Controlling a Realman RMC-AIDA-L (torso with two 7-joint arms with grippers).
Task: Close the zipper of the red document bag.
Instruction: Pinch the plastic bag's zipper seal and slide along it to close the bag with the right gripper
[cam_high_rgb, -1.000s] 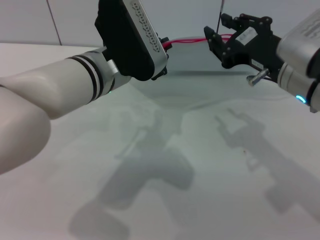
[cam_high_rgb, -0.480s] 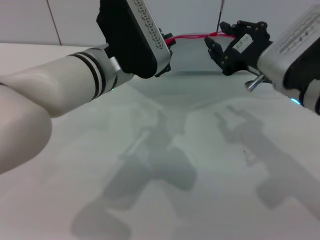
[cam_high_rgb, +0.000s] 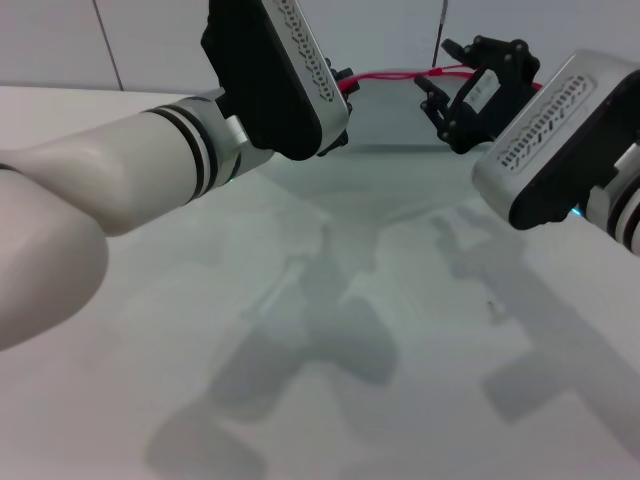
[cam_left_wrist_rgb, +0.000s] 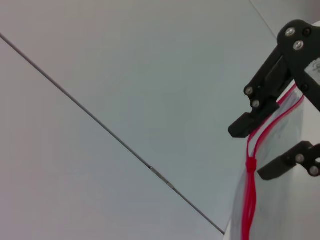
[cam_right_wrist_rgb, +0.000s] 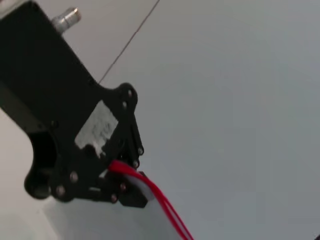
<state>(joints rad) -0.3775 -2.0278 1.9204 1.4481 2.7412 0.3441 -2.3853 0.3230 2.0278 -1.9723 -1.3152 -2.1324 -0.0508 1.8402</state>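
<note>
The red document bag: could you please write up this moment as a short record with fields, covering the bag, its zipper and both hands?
bag: red document bag held up between the two hands, its lower part towards the table
zipper: zipper along the top edge, running from hand to hand
left hand: left hand clamped on one end of the zipper
right hand: right hand at the other part of the strip, fingers apart on either side of it
zipper closed: cannot tell

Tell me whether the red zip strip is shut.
Partly open: red zip strip runs closed, then splits into two lines beyond the slider.
</note>
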